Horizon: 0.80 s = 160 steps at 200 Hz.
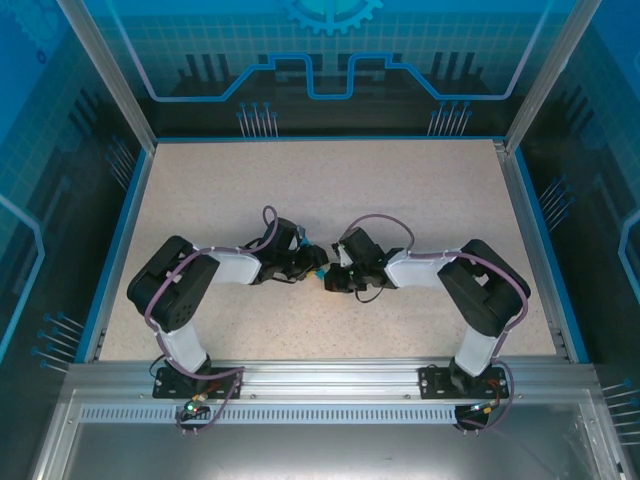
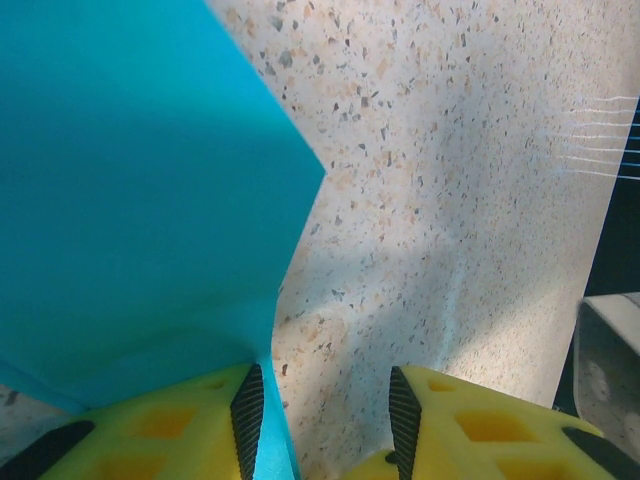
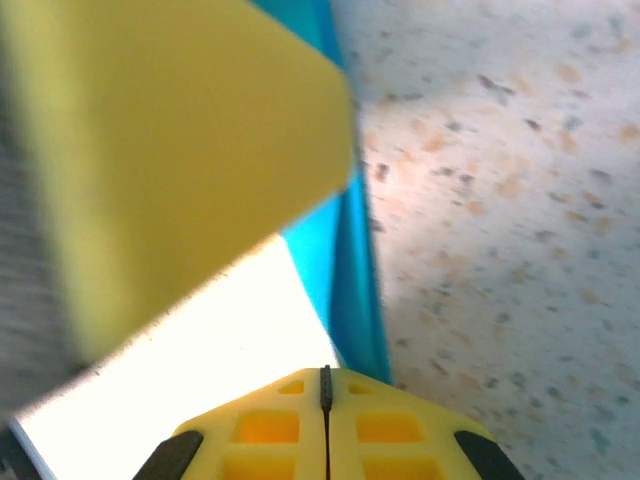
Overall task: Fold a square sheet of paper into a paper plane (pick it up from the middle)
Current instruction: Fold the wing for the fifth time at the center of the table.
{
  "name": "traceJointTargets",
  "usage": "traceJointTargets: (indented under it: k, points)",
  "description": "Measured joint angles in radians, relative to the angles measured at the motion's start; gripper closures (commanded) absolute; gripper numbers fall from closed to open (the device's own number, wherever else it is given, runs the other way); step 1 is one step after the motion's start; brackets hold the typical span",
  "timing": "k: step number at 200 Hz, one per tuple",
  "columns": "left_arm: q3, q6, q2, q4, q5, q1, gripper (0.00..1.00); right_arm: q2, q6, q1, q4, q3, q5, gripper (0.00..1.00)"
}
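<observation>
Right jaws closed on the square sheet of paper [image 2: 130,200] at bench [image 1: 400,180] centre. Left jaws part-open, one pad [image 2: 247,420] touching it.

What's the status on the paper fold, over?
Right gripper shut on paper edge. Left gripper open, paper against one finger. Nothing in the way.

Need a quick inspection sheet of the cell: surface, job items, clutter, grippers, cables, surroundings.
Surface: speckled table, no damage seen.
Job's things: teal paper sheet between the grippers, apparently lifted.
Clutter: nothing seen.
Grippers: left gripper open, sheet against one pad; right gripper shut, apparently pinching the sheet's edge.
Cables: purple cables looped along both arms, no snag seen.
Surroundings: blue enclosure panels; aluminium rail at the arm bases.
</observation>
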Motion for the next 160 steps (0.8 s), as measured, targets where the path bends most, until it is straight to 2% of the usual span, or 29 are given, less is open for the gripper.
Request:
traceJointTargets:
  k: [78,160]
  points:
    - [0.0,0.002,0.002,0.001,0.014,0.006,0.58,0.003,0.087,-0.077,0.172,-0.106,-0.144,0.94]
    - [0.0,0.002,0.006,0.008,0.033,0.013,0.58,-0.027,0.131,-0.08,0.161,-0.094,-0.168,0.92]
